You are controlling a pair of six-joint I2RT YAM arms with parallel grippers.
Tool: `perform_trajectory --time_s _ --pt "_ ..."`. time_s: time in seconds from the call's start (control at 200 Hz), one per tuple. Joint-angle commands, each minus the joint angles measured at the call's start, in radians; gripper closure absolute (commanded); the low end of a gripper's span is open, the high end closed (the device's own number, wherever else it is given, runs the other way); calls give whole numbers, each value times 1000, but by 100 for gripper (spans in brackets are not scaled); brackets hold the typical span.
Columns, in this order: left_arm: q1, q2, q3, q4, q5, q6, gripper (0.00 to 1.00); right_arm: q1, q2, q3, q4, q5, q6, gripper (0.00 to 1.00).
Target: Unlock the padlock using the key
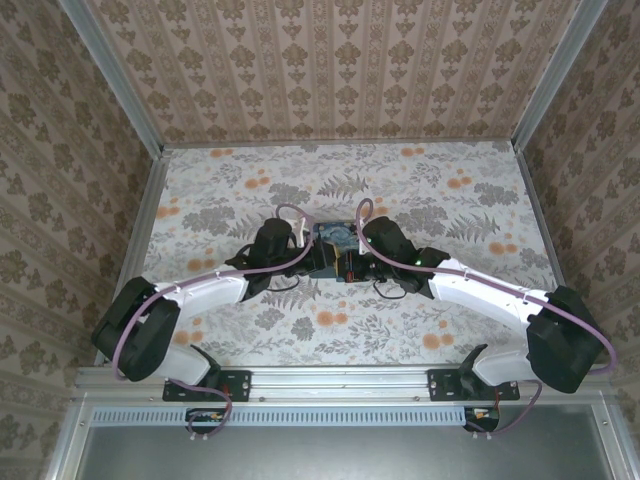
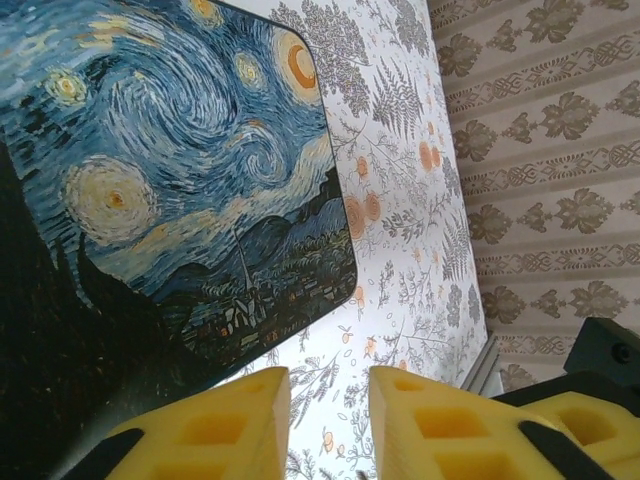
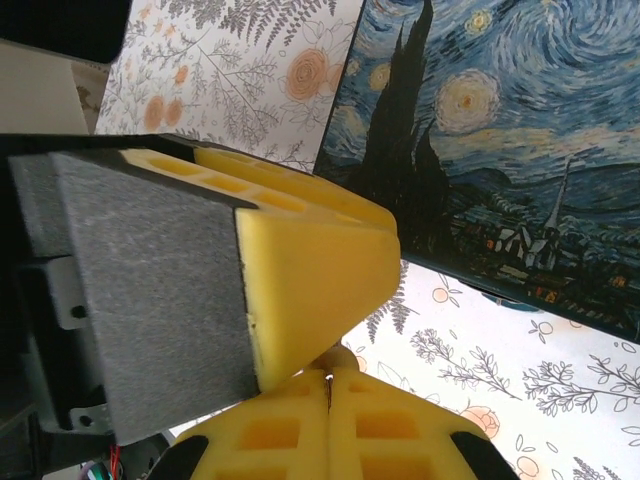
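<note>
My right gripper [image 3: 328,375] is shut, and a thin dark sliver, the key [image 3: 327,388], shows in the seam between its yellow pads. One yellow finger [image 3: 310,270] of the left gripper, backed with grey foam, rests just above those pads. My left gripper [image 2: 330,385] has a narrow gap between its fingertips, with only the tablecloth visible through it. The two grippers [image 1: 325,262] [image 1: 352,265] meet tip to tip in front of the Starry Night box [image 1: 333,235]. The padlock is hidden.
The painted blue-yellow box [image 2: 180,150] [image 3: 520,120] lies flat on the floral tablecloth [image 2: 400,250], just beyond both grippers. Patterned walls [image 1: 330,70] close in the table on three sides. The tablecloth stretches to the left and right of the box.
</note>
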Motion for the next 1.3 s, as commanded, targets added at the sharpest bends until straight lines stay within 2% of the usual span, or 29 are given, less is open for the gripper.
perform_trajectory --time_s 0.0,0.12,0.205,0.3,0.33,0.355,0.39,0.525,0.605,0.74,0.92,1.075,1.295 --pt "-10 7 32 20 -7 6 79 -7 -9 -7 26 -23 8 100" --pt "-10 9 34 19 -8 8 88 -7 -9 -9 28 -24 10 100" --pt "-12 9 34 26 -9 8 100 -6 -10 -10 31 -26 13 100" --pt "-10 6 38 35 -16 9 100 -8 -13 -12 36 -26 16 100" --pt "-10 5 40 34 -23 11 100 -11 -17 -15 38 -26 19 92" --pt "-10 3 41 36 -29 14 100 -17 -27 -21 41 -25 22 81" --pt "-7 -3 42 42 -34 20 100 -29 -50 -36 48 -22 29 72" --pt "12 -21 62 50 -40 51 100 -110 -155 -108 115 -39 75 68" --pt "28 -30 70 65 -37 62 100 -154 -208 -148 167 -56 107 60" --pt "53 -33 69 149 -39 71 100 -215 -239 -236 375 -110 202 53" --pt "77 -5 53 354 -64 -5 100 -235 -167 -280 689 -134 317 48" --pt "82 18 64 462 -65 -44 100 -235 -80 -264 876 -158 371 46" --pt "83 19 67 508 -77 -92 100 -235 14 -228 1041 -202 376 46"
